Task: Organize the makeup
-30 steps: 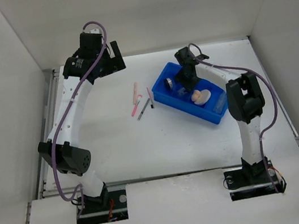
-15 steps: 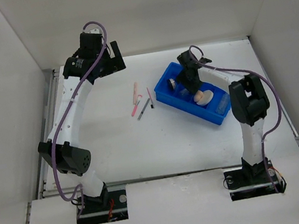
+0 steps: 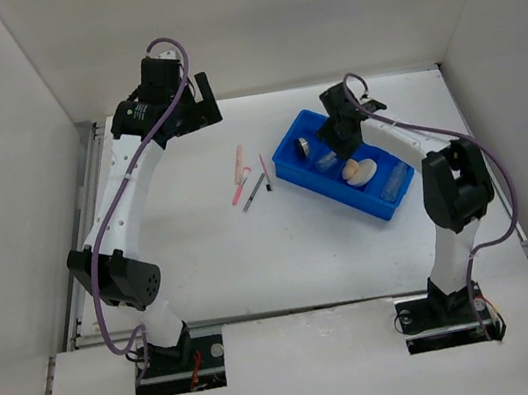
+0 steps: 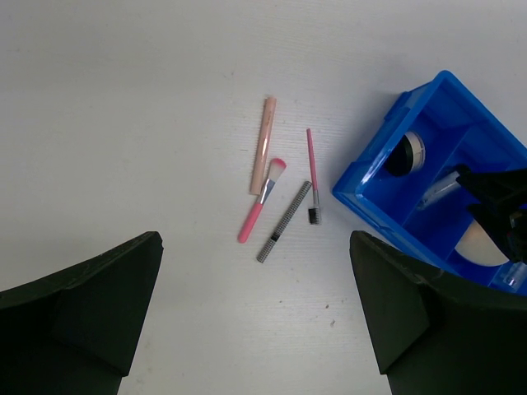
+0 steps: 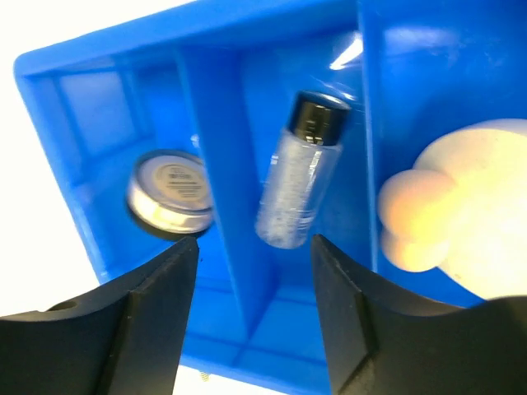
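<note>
The blue tray (image 3: 387,202) lies right of centre. In it are a round compact (image 5: 169,193), a clear glittery bottle with a black cap (image 5: 300,169) and a beige sponge (image 5: 449,206), each in its own compartment. My right gripper (image 5: 255,329) is open and empty, hovering just above the bottle and the divider (image 5: 216,148). On the table left of the tray lie a beige-pink slim stick (image 4: 263,146), a pink brush (image 4: 261,202), a checkered pencil (image 4: 285,220) and a thin pink spoolie (image 4: 311,175). My left gripper (image 4: 255,321) is open and empty, high above them.
White walls enclose the table on the left, back and right. A clear item (image 3: 395,180) lies in the tray's right-end compartment. In the top view my left gripper (image 3: 199,97) is near the back wall and my right gripper (image 3: 338,142) is over the tray.
My right arm's elbow has swung to the right and its gripper has shifted slightly right over the tray. The left arm and the loose items have not moved.
</note>
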Robot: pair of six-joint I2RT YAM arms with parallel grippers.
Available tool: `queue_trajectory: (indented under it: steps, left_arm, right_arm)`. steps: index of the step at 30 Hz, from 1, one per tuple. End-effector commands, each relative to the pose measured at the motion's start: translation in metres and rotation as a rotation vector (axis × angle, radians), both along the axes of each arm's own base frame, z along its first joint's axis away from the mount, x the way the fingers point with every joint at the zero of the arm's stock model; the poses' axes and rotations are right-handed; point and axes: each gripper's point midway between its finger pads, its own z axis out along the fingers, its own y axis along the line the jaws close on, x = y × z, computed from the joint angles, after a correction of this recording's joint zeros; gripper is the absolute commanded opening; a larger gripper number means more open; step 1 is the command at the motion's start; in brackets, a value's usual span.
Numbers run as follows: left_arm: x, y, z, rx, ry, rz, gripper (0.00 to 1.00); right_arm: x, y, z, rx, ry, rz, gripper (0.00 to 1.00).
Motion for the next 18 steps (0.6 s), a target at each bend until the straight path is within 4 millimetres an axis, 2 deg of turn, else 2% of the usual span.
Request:
queue_trajectory:
  steps: [1,7,10,12,13,15,16,18]
  left_arm:
    - [-0.004,0.001,0.016,-0.018,-0.039,-0.01,0.96]
    - [-0.005,0.0,0.013,-0.02,-0.028,-0.017,0.96]
    - [-0.006,0.0,0.018,-0.027,-0.046,-0.017,0.96]
    - [-0.006,0.0,0.014,-0.024,-0.037,-0.017,0.96]
    - [-0.006,0.0,0.014,-0.024,-0.037,-0.017,0.96]
    - [-0.006,0.0,0.014,-0.024,-0.037,-0.017,0.96]
    - [-0.006,0.0,0.014,-0.024,-0.037,-0.017,0.96]
    - [-0.005,-0.002,0.016,-0.032,-0.044,-0.025,0.96]
  right_arm:
    - [-0.003,-0.003,-0.005,-0.003,0.006,-0.029,0.61]
    - [0.001,0.006,-0.027,0.012,0.056,-0.009,0.61]
    - [0.004,0.007,-0.029,0.014,0.067,-0.019,0.61]
    - [0.003,0.007,-0.042,0.003,0.094,-0.019,0.61]
    - [0.006,0.009,-0.038,0.015,0.086,-0.014,0.61]
    - [0.003,0.008,-0.05,0.003,0.117,-0.015,0.61]
    - [0.005,0.009,-0.047,0.006,0.109,-0.015,0.61]
    - [0.004,0.009,-0.057,-0.001,0.129,-0.015,0.61]
